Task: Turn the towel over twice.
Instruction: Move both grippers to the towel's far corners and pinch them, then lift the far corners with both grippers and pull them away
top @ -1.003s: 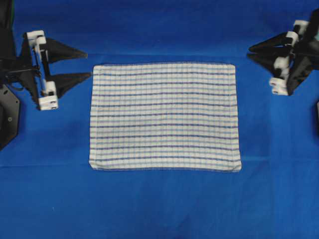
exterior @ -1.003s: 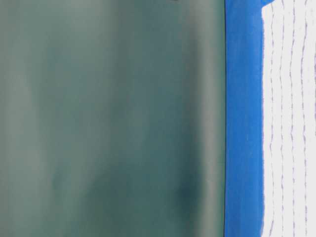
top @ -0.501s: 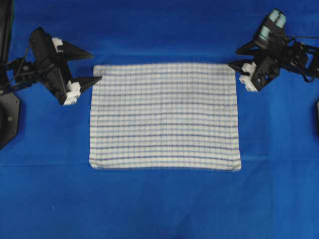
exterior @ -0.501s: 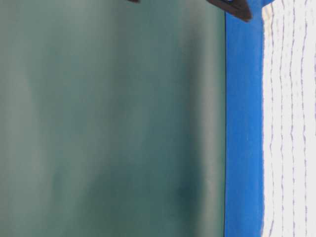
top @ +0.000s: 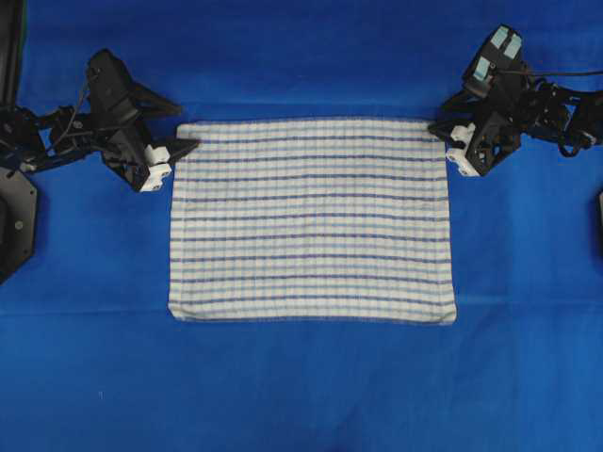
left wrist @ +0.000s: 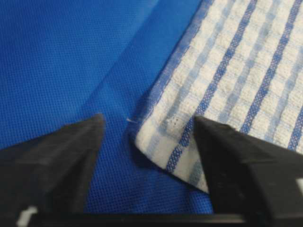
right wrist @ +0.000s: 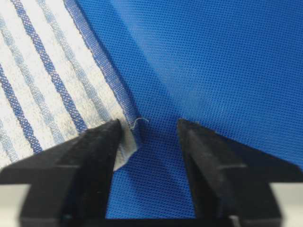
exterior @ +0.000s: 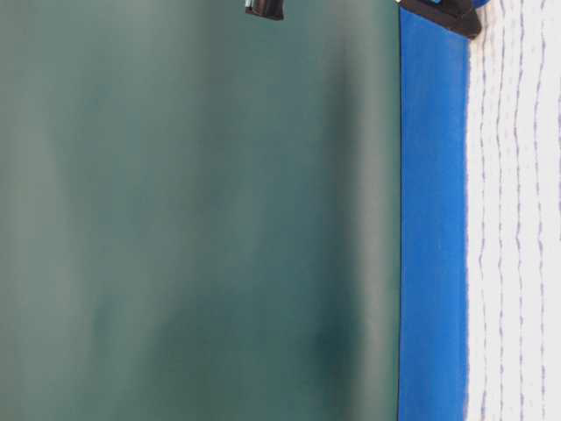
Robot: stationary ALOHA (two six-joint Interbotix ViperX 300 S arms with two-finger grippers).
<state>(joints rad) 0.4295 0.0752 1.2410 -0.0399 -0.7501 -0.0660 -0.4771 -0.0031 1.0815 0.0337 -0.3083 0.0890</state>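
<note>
Towel [top: 312,220] lies flat and spread at the centre of the blue-covered desk [top: 301,386], striped face up, long edges running 9 to 3 o'clock in the overhead view.

Left gripper [top: 181,125] sits at the towel's 10 o'clock corner. Jaws are parted and straddle that corner: in the left wrist view one finger [left wrist: 54,161] rests over bare blue cover, the other over the cloth, with the corner [left wrist: 163,151] slightly lifted between them. Nothing clamped.

Right gripper [top: 441,115] sits at the 2 o'clock corner. Jaws parted, narrower gap; in the right wrist view one finger [right wrist: 92,161] overlaps the corner's [right wrist: 127,142] hem, the other lies over the cover. Not closed on the cloth.
</note>
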